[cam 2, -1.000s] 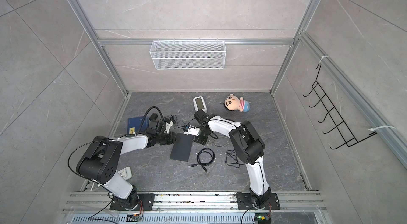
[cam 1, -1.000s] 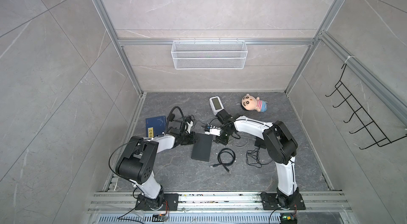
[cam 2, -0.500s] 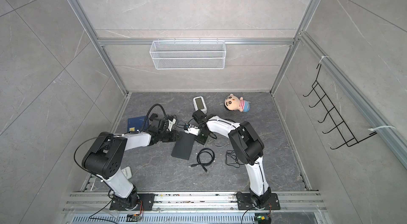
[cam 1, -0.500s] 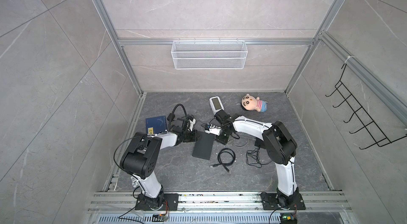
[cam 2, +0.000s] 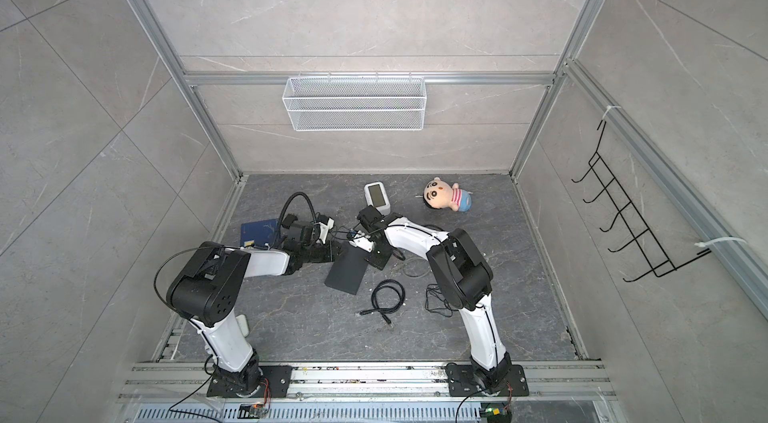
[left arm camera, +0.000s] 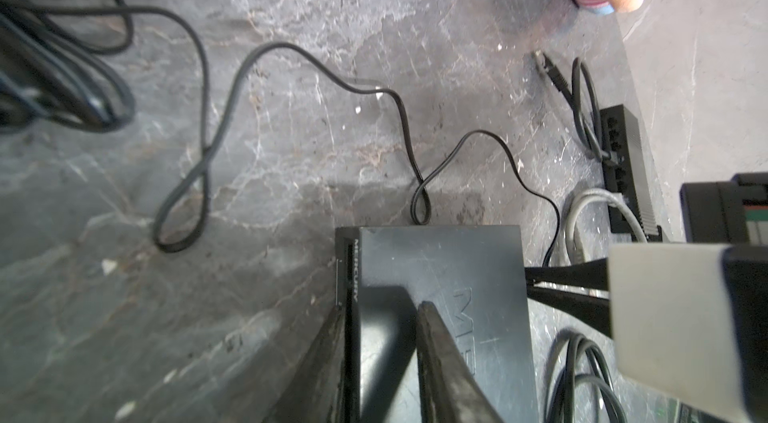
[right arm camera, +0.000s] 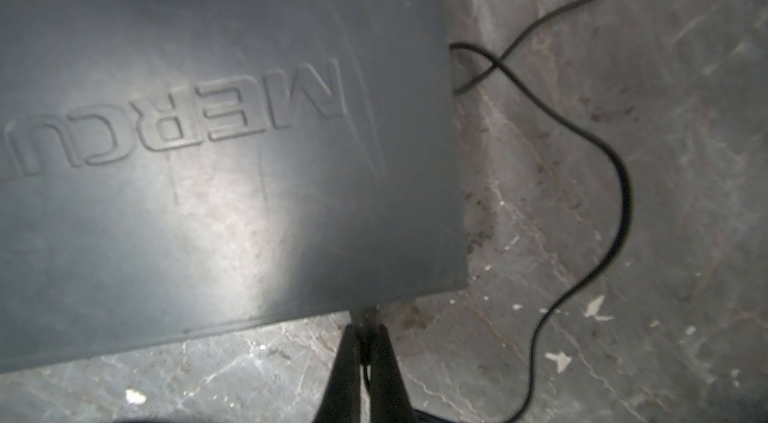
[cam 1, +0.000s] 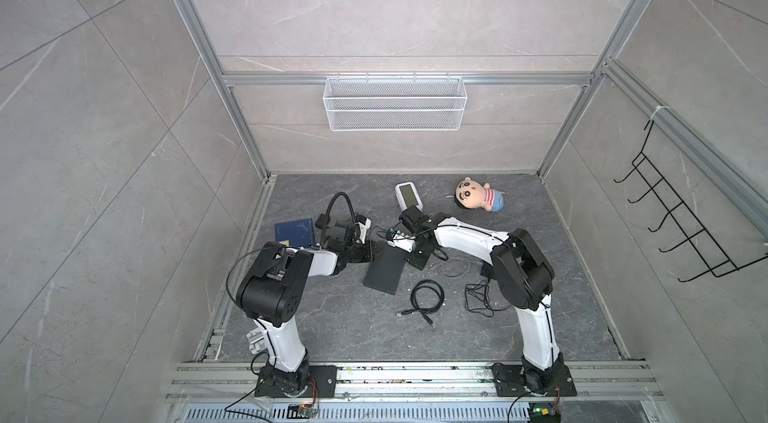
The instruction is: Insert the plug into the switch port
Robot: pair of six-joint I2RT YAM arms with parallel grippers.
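Note:
The switch is a flat black box lying on the floor, with raised letters on its top. My left gripper is shut on its near edge, one finger on the side face and one on top. My right gripper is shut on a small dark plug with a thin cable. The plug's tip touches the switch's long edge close to a corner. The ports themselves are hidden.
A coiled black cable, a thin tangled wire and a grey cable loop lie right of the switch. A second small black box, a blue book, a white device and a doll lie around.
My left arm has shifted a little and the switch has moved slightly toward the back with it. Both grips look the same as before.

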